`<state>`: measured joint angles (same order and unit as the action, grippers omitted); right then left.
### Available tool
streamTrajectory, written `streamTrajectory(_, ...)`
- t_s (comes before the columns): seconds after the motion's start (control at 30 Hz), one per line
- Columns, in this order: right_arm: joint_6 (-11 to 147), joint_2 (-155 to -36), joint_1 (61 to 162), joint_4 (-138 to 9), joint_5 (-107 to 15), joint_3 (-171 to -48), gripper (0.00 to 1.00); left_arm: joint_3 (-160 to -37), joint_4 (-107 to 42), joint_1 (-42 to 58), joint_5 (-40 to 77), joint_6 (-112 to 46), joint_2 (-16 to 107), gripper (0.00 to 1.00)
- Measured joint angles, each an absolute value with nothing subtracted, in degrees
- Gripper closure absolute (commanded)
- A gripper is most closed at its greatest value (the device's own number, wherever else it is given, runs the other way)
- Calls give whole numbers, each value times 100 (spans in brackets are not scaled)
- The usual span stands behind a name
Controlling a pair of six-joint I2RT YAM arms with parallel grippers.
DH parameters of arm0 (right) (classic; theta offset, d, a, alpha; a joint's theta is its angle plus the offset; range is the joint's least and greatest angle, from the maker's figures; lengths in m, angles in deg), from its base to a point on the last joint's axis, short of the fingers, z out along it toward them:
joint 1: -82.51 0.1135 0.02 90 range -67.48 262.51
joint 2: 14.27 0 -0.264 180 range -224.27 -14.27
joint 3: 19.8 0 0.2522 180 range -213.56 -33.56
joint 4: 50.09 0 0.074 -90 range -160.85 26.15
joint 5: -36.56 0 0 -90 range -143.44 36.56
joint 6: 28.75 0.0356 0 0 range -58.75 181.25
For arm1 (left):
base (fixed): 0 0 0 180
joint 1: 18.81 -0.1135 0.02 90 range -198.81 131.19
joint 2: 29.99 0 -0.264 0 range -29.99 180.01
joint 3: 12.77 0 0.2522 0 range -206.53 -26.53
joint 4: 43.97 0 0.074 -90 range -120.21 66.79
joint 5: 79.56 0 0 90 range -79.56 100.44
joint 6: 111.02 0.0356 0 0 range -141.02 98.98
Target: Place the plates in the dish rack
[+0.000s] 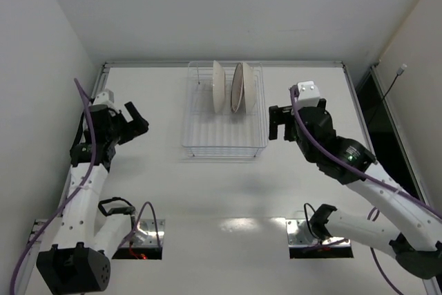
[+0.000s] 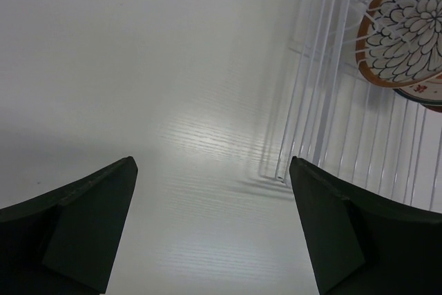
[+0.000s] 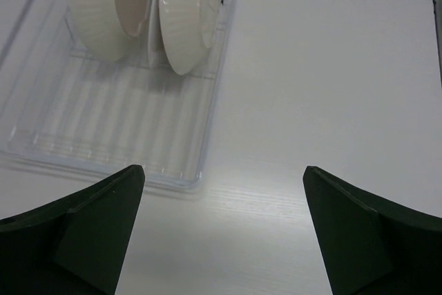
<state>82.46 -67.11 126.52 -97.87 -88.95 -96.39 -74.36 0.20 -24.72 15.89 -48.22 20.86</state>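
From above, the plates [image 1: 219, 88] stand on edge at the far end of the dish rack [image 1: 224, 139]. The left jaws gape wide and empty, well apart from it. The right jaws, also wide and empty, sit just beside its right side.

In the left wrist view, a petal-patterned plate [image 2: 404, 25] stands in the dish rack [image 2: 331, 101], ahead and to the right of the jaws, with bare surface [image 2: 173, 101] between them.

In the right wrist view, the plates [image 3: 186, 12] show white backs, ahead and to the left in the dish rack [image 3: 103, 129].

In the top view, the dish rack [image 1: 224, 136] sits on the bench [image 1: 207, 191] at upper centre, with the plates [image 1: 218, 88] on edge in its upper half, the left gripper [image 1: 138, 119] well to its left and the right gripper [image 1: 275, 122] just to its right.
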Motion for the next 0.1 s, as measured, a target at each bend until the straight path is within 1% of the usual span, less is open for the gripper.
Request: streamTrajectory(0.1,8321,-6711,12652,-10034,-8997,-9412,1,-7434,-83,-2472,1694,-4800,2033,8)
